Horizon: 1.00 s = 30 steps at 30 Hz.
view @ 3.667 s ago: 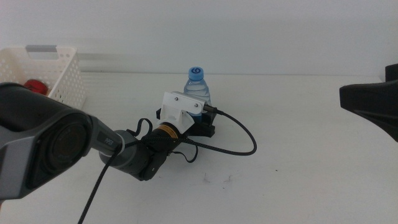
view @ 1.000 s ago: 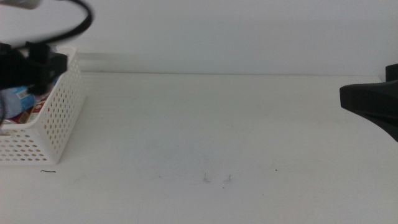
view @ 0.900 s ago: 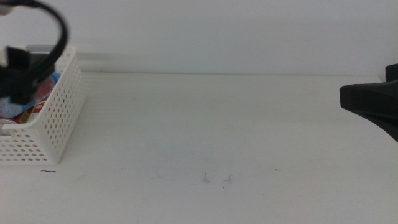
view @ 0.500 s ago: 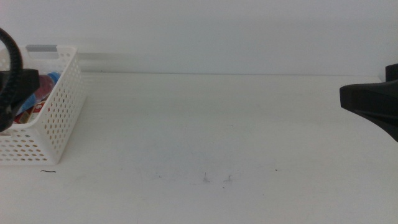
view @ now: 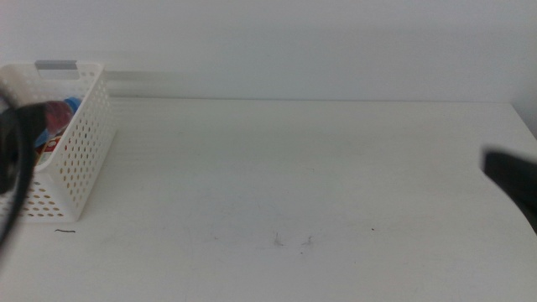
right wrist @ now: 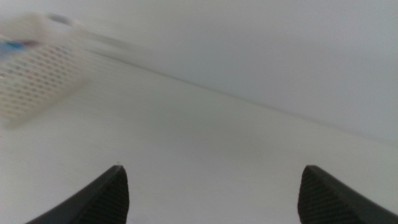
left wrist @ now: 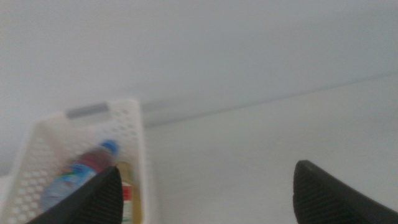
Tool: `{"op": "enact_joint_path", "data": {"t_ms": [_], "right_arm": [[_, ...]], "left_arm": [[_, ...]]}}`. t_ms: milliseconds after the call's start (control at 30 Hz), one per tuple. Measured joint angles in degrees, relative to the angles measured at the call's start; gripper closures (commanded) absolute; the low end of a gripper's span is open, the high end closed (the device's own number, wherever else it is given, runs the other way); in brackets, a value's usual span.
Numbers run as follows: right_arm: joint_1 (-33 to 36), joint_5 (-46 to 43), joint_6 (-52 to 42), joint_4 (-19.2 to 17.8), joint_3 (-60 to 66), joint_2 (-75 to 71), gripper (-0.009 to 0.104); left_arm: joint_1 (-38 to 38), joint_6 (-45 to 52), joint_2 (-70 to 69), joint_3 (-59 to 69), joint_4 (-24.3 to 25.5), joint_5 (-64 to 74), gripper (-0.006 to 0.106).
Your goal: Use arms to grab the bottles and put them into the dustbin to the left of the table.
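Observation:
The white perforated dustbin (view: pixel 77 155) stands at the table's far left. In it lie the water bottle with the blue cap (left wrist: pixel 84 173) and the yellow-juice bottle (left wrist: pixel 127 198); in the middle view they show as blue and red (view: pixel 57 119) above the rim. My left gripper (left wrist: pixel 211 202) is open and empty, up above the table beside the dustbin (left wrist: pixel 134 134). The left arm is a dark blur (view: pixel 12 159) at the left edge. My right gripper (right wrist: pixel 221 198) is open and empty, a dark shape (view: pixel 513 180) at the right edge.
The white table (view: pixel 285 168) shows a few small dark specks (view: pixel 289 241) near the front. A pale wall runs along its far edge. The dustbin appears blurred in the right wrist view (right wrist: pixel 37 71).
The left arm carried the water bottle to the dustbin, let it go, and has drawn back toward the left edge. The right gripper has slid further out at the right edge.

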Motion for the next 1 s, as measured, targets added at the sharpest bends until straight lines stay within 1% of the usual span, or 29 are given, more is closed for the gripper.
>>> {"op": "enact_joint_path", "data": {"t_ms": [100,200,233,400,533,667,800,1000], "right_arm": [[-5.7,-0.4,0.0,-1.6,8.0,-7.3,0.008],[-12.3,-0.5,0.0,-2.4,15.4,-16.7,0.008],[-15.5,-0.8,0.0,-2.7,20.4,-22.4,0.008],[-21.3,0.3,0.0,-2.8,29.7,-35.4,0.008],[-23.0,0.6,0.0,-3.4,34.4,-36.7,0.008],[-23.2,-0.5,0.0,-5.5,36.7,-36.7,0.008],[-23.3,-3.1,0.0,-5.7,37.0,-36.7,0.008],[-23.3,-3.7,0.0,-5.6,37.0,-36.7,0.008]], "left_arm": [[0.0,0.0,-6.0,9.0,2.5,-6.1,0.007],[0.0,0.0,-13.1,17.3,2.6,-7.0,0.007],[0.0,0.0,-17.9,22.0,2.4,-7.0,0.007],[0.0,0.0,-29.1,30.4,2.2,-6.9,0.007],[0.0,0.0,-33.0,34.5,2.0,-7.4,0.007],[0.0,0.0,-34.7,39.1,2.0,-9.6,0.007],[0.0,0.0,-34.8,41.2,1.9,-11.2,0.007],[0.0,0.0,-34.8,41.5,1.4,-11.1,0.007]]}}
